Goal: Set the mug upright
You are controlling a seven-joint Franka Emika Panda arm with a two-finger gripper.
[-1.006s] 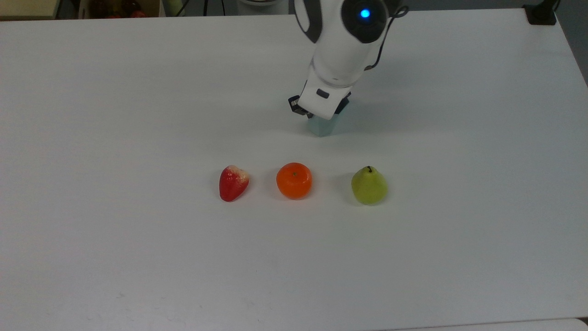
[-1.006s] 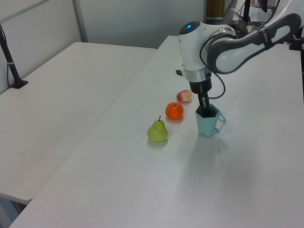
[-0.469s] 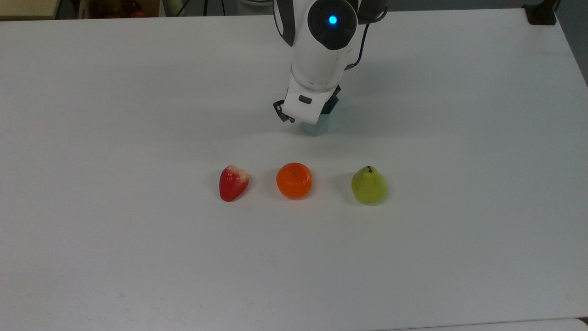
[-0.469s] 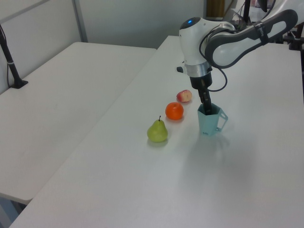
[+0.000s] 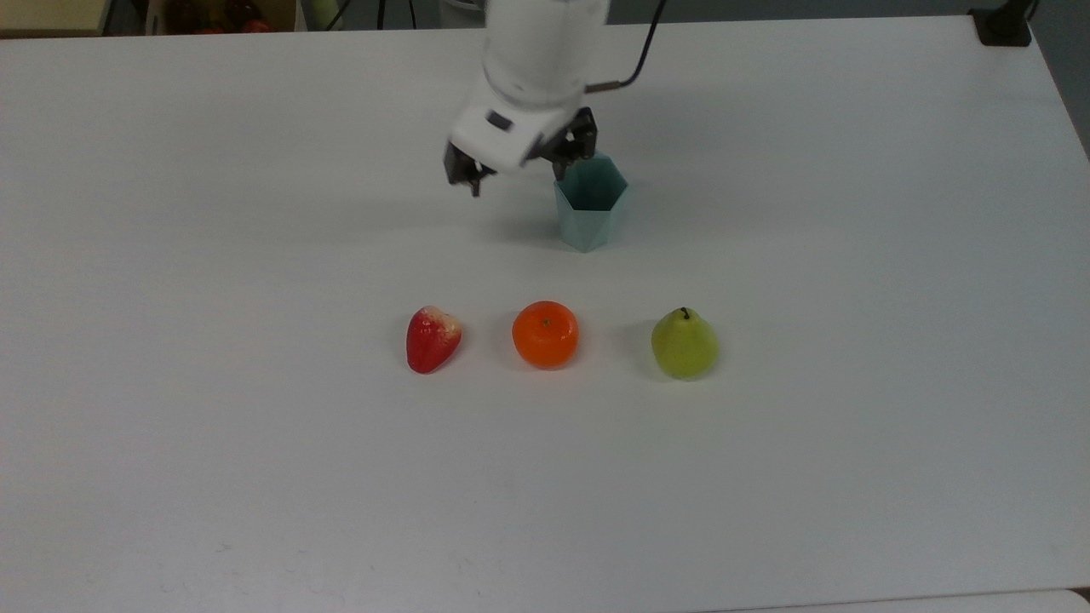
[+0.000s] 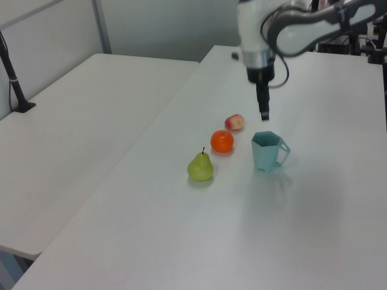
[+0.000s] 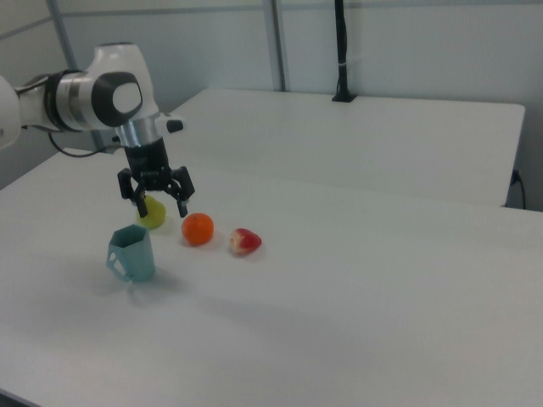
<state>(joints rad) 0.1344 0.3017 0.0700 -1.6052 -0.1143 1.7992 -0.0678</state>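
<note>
From my station, the arm's upper links run off the frame in the top view, and its white wrist hides part of the end effector [image 5: 519, 170] there. In the left view I see the end effector [image 6: 263, 115] edge-on, so its spread is hard to read from that side. The right view settles it: the end effector [image 7: 155, 199] hangs with its fingers spread wide and nothing between them.

The mug [image 5: 589, 203] stands upright on the white counter [image 5: 255, 477], mouth up, its hexagonal rim clear in the top view. In the left view the mug [image 6: 266, 152] shows a handle on the left view's right. The end effector is above the mug and apart from it, offset toward the top view's left.

Nearer the camera in the top view I see a strawberry [image 5: 432, 338], an orange [image 5: 545, 334] and a pear [image 5: 684, 343] in a row, well apart from the mug.
</note>
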